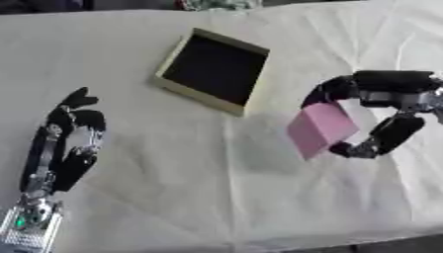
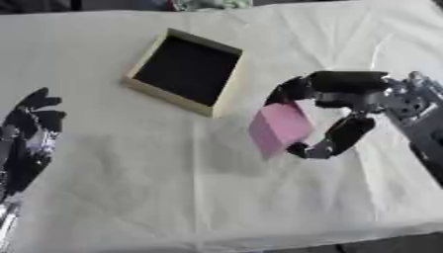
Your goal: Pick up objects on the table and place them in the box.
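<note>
A pink block (image 1: 320,128) is held up off the white cloth, tilted, to the right of the box. My right hand (image 1: 380,99) comes in from the right edge, with fingers curled over the block's top and the thumb under its lower right corner. The box (image 1: 213,70), shallow with a cream rim and a black inside, lies askew at the upper middle of the table. I see nothing inside it. My left hand (image 1: 65,138) rests open at the lower left, fingers pointing up, far from both.
A wrinkled white cloth (image 1: 216,197) covers the whole table. Its front edge runs along the bottom of the view. Some dark and pale things show past the far edge at the top.
</note>
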`<state>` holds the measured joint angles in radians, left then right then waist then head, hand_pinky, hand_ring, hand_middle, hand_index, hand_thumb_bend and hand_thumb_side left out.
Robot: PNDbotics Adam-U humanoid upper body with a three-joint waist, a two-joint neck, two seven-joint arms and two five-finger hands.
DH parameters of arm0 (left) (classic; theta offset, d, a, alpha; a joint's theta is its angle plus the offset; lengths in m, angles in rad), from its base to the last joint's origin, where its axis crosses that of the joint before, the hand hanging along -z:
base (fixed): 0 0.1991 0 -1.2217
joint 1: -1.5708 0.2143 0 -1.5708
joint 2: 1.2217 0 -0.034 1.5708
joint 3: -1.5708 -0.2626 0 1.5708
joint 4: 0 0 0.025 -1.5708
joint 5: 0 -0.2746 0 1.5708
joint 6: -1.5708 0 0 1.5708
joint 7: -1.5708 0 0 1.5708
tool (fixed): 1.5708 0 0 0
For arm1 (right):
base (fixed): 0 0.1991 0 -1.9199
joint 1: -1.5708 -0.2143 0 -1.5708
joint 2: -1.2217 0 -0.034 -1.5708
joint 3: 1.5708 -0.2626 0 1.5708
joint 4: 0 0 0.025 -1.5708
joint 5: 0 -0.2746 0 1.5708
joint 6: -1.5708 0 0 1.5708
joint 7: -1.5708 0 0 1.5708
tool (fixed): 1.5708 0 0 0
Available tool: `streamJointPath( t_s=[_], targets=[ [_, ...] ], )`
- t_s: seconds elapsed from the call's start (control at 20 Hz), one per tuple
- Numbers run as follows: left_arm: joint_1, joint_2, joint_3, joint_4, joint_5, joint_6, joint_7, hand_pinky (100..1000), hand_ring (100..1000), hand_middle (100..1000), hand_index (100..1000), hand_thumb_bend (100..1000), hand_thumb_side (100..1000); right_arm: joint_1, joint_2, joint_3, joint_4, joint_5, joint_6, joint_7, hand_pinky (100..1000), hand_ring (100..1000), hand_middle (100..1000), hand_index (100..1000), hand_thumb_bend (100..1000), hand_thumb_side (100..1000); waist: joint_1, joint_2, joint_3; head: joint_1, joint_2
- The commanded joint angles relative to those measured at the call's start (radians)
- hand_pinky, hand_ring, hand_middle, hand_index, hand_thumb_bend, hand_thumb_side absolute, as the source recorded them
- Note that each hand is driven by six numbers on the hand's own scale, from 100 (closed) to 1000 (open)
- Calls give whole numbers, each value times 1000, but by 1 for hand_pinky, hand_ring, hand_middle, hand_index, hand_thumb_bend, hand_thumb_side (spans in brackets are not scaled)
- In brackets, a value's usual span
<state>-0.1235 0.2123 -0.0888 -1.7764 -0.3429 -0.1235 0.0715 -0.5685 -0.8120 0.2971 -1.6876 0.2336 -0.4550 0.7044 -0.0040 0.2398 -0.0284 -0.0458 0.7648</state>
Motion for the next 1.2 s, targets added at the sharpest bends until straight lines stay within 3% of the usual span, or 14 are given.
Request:
streamJointPath(
  t_s=[0.05, 0.25, 0.45, 0.8, 1.2],
  targets=[
    [-10, 17, -1, -14, 4, -2, -2, 747, 729, 769, 942, 198, 724, -49, -68, -35, -18, -8, -180, 171, 900, 871, 831, 529, 216, 300, -3, -16, 7, -1, 5],
    [-17, 18, -6, -15, 8, -1, -4, 746, 728, 768, 941, 198, 723, -120, -90, -57, 35, 15, -173, 156, 907, 873, 836, 534, 231, 288, -5, -12, 31, -13, 4],
    [-24, 18, -14, -17, 12, -3, -10, 747, 727, 768, 941, 199, 722, -203, -56, -77, 128, 57, -148, 154, 911, 875, 839, 545, 235, 276, -6, -10, 55, -24, -4],
    [-39, 13, -31, -18, 19, -8, -27, 748, 727, 768, 941, 199, 722, -326, 80, -132, 297, 158, -58, 201, 910, 872, 834, 547, 206, 255, -6, -10, 94, -50, -8],
    [-45, 11, -46, -22, 26, -12, -46, 749, 727, 768, 941, 200, 722, -396, 222, -225, 492, 279, 56, 180, 892, 855, 811, 553, 164, 250, -1, -12, 137, -85, -15]
  ],
)
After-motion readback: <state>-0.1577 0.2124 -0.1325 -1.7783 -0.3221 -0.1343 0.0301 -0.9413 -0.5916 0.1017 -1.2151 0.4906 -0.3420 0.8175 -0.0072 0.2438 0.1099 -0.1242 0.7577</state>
